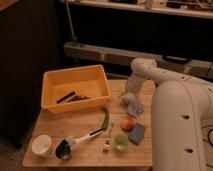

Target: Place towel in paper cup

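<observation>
The towel (133, 105) is a crumpled grey-blue cloth lying on the right part of the wooden table (80, 125). My gripper (130, 96) points down from the white arm and sits right at the towel's upper left edge, touching or just above it. The paper cup (42, 145) is white and stands upright at the table's front left corner, far from the gripper.
A yellow bin (75, 86) with dark utensils stands at the back left. A green pepper (104, 119), an orange fruit (128, 123), a blue sponge (136, 133), a small green cup (120, 143), a fork (108, 141) and a white-handled black scoop (75, 143) lie between towel and cup. My arm's bulky body (182, 125) fills the right side.
</observation>
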Available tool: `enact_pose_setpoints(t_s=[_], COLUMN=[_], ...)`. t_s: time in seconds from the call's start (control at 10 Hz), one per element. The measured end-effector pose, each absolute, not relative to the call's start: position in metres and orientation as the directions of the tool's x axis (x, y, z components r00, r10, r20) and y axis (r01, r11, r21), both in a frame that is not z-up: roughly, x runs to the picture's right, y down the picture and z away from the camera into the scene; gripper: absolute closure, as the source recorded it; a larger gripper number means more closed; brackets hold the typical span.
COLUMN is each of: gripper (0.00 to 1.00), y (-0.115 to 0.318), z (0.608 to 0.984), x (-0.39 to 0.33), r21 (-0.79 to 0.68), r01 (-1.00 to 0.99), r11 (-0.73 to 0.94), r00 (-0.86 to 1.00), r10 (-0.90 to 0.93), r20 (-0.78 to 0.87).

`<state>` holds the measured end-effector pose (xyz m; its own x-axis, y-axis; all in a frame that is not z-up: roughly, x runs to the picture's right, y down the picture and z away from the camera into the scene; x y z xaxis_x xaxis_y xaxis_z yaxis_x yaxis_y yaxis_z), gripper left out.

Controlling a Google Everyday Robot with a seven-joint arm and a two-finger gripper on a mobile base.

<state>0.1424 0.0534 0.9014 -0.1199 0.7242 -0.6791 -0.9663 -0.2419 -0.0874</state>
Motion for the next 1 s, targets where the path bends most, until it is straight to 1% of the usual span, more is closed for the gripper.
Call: enact_pose_setpoints(t_s=[0.1, 0.2, 0.4, 0.5, 0.6, 0.7, 0.9, 1.0], gripper=[0.58, 0.73, 0.88, 0.93, 0.91, 0.86, 0.64, 0.54], y=[0.054, 0.055, 0.053, 0.05, 0.047, 0.045, 0.047, 0.052], z=[0.902, 0.904, 0.905, 0.903, 0.9, 0.898, 0.897, 0.9], x=[0.141, 0.134, 0.138, 0.143, 0.147, 0.151, 0.164, 0.17], r21=[-0.094, -0.103, -0.104, -0.106, -0.106, -0.103, -0.084, -0.074], r01=[-0.968, -0.971, -0.97, -0.968, -0.968, -0.968, -0.97, -0.97], r11=[-0.233, -0.218, -0.22, -0.227, -0.229, -0.23, -0.229, -0.231], r00=[-0.108, -0.091, -0.092, -0.097, -0.1, -0.104, -0.117, -0.124], r10=[0.725, 0.726, 0.726, 0.73, 0.734, 0.736, 0.738, 0.735], r20=[-0.68, -0.681, -0.682, -0.677, -0.672, -0.669, -0.664, -0.667])
